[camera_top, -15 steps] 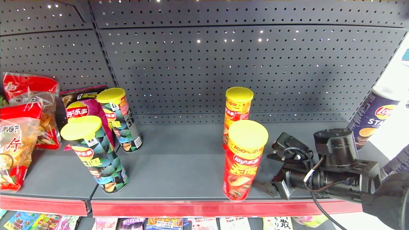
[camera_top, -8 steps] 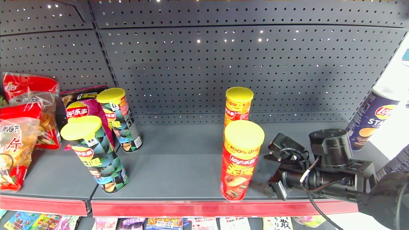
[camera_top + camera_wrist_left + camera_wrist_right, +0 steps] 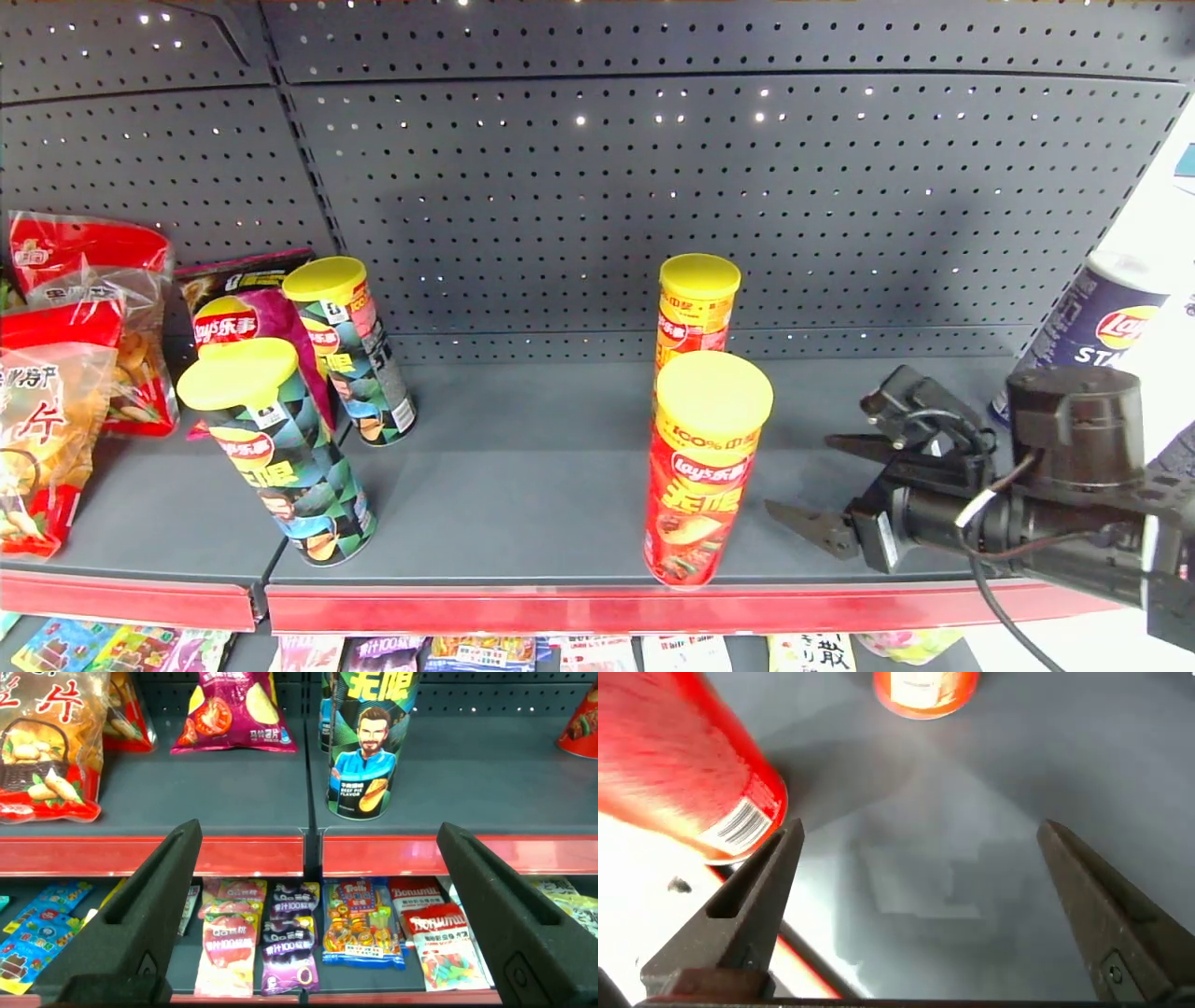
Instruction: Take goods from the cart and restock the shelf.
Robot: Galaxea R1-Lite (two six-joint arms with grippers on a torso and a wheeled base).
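Note:
A red chips can with a yellow lid [image 3: 705, 467] stands upright near the front edge of the grey shelf [image 3: 532, 485], and a second red can [image 3: 695, 313] stands behind it. My right gripper [image 3: 805, 476] is just right of the front can, open and holding nothing, with a gap between them. The right wrist view shows the front can [image 3: 682, 765] beside one finger [image 3: 747, 915] and the rear can's base [image 3: 924, 691] farther off. My left gripper [image 3: 320, 831] is open and empty in front of the shelf's red edge [image 3: 234, 854], below a teal can [image 3: 366, 747].
Two teal cans [image 3: 280, 457] [image 3: 353, 350] and a purple bag [image 3: 247, 327] stand at the left, with red snack bags [image 3: 65, 373] beyond. A blue can [image 3: 1088, 336] stands at the far right. Bare shelf lies between the teal and red cans. Small packets [image 3: 308, 943] fill the lower shelf.
The front red can shifted slightly left and stands free. My right gripper has drawn back to the right, away from it.

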